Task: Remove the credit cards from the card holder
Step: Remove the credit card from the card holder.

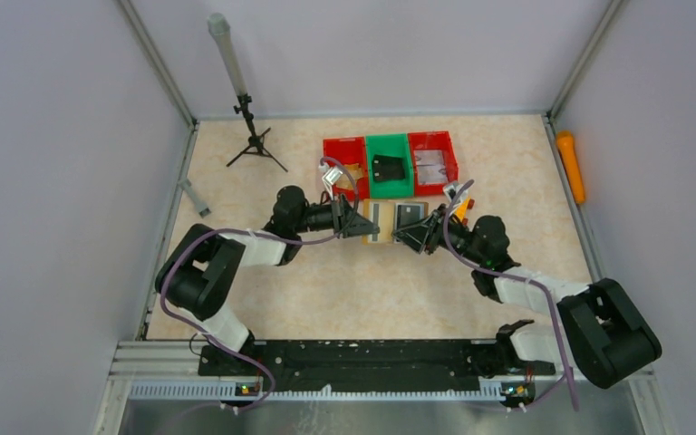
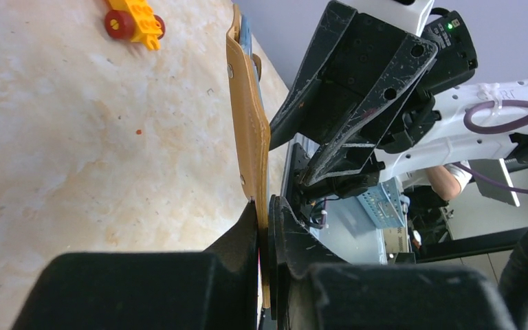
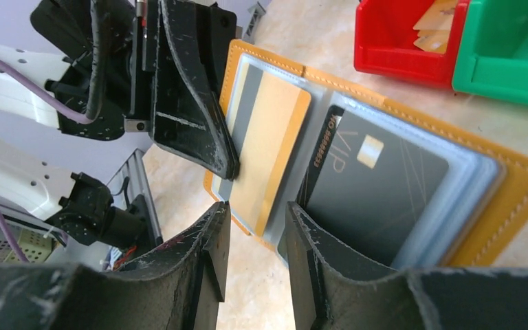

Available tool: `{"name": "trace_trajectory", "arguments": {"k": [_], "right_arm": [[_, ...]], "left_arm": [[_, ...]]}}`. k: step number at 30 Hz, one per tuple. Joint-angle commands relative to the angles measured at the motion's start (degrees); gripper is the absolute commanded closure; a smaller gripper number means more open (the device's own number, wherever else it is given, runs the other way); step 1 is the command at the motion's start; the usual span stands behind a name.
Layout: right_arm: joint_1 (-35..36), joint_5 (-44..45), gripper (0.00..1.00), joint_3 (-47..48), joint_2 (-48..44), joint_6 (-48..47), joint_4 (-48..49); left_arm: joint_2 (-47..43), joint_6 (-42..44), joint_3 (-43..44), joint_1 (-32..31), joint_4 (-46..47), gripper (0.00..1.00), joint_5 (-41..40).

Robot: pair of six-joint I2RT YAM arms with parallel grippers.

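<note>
The mustard-brown card holder [image 1: 379, 221] is held open above the table between my two grippers. In the right wrist view the card holder [image 3: 502, 172] shows clear sleeves with a tan card [image 3: 269, 148] on the left and a black VIP card [image 3: 378, 185] on the right. My left gripper [image 1: 359, 222] is shut on the holder's left edge [image 2: 249, 137]; its finger [image 3: 192, 110] shows over that edge. My right gripper [image 3: 254, 223] is open and empty, its jaws just short of the holder's near edge, by the tan card. It also shows in the top view [image 1: 414, 232].
Behind the holder stand a red bin [image 1: 344, 149] holding tan cards [image 3: 434, 27], a green bin [image 1: 388, 147] with a black object, and a second red bin [image 1: 433, 145]. A yellow toy block [image 2: 135, 17] lies nearby. A tripod [image 1: 254, 136] stands back left, an orange object [image 1: 570, 166] far right.
</note>
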Motion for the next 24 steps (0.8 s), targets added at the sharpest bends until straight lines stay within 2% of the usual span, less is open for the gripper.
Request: {"name": "trace_trajectory", "arguments": {"k": [1,6,16,20,24], "right_arm": [[0.63,-2.3,0.64,2.58,0.57,-0.37,4.69],[0.63,-2.57,0.67,2.83,1.58,1.57,5.92],[0.63,-3.17,0.69,-0.06,-1.78,4.62,12.35],[0.63,-4.91,0.77,-1.26,-1.66,7.36,18.18],[0.59,-5.4,0.87,-1.48,-2.28,7.81,19.32]], "left_arm": [[0.29,-0.89,2.38,-1.23,7.03,1.0,2.69],[-0.36,-0.71,2.18,-2.02,8.74,1.0,3.66],[0.12,-5.81,0.83,-2.76,20.03,1.0,5.78],[0.2,-6.24,0.46,-2.86,21.72,1.0,6.09],[-0.19,-4.9,0.47,-2.84,20.0,0.99,5.77]]}}
